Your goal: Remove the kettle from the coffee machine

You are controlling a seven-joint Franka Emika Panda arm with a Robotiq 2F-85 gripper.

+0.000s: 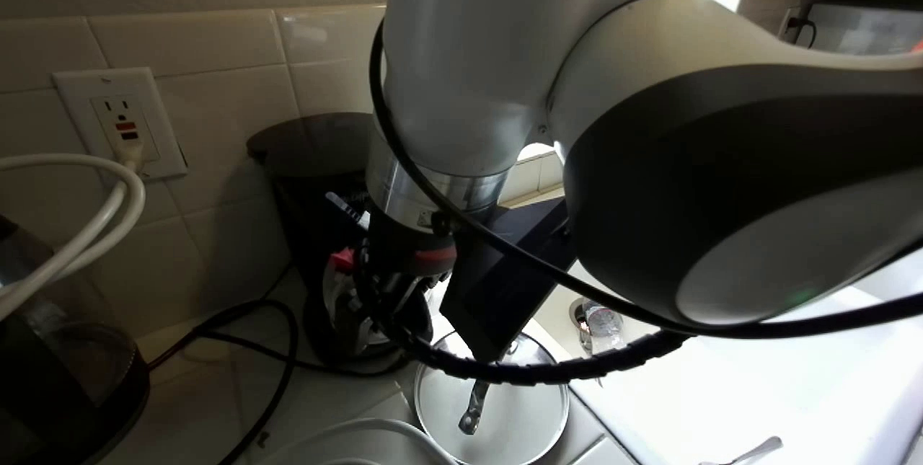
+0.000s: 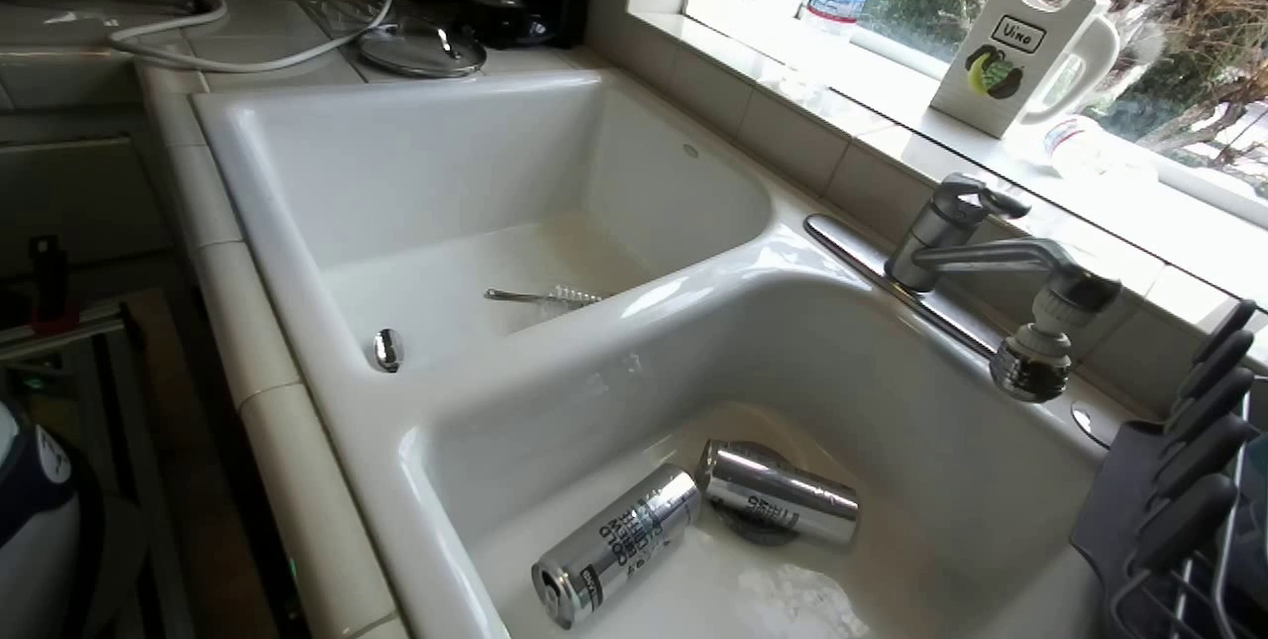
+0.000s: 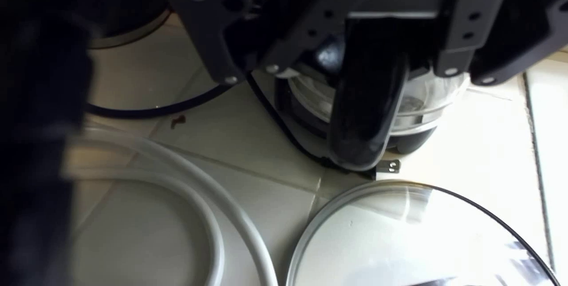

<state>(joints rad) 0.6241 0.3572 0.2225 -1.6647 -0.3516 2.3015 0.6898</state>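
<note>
Tool (image 3: 359, 73) has its jaws well apart, w/ a black handle (image 3: 370, 117) showing btwn them; no contact visible, tho depth's hard to judge. That handle belongs to the kettle (image 3: 428, 95), seated in the coffee machine (image 1: 310, 195), nr. the corner where the wall edge of the worktop (image 3: 248, 144) meets its sink-side edge. Step in hand is prob. the grasp: centre the handle, close evenly, check it's firm b4 moving. Then draw it level, straight toward the front edge; lifting too soon could knock the machine's top. Mind the pot lid (image 3: 399, 241), just in front nr. the sink-side edge, & the cord (image 3: 284, 130) below: either might get dragged.
</note>
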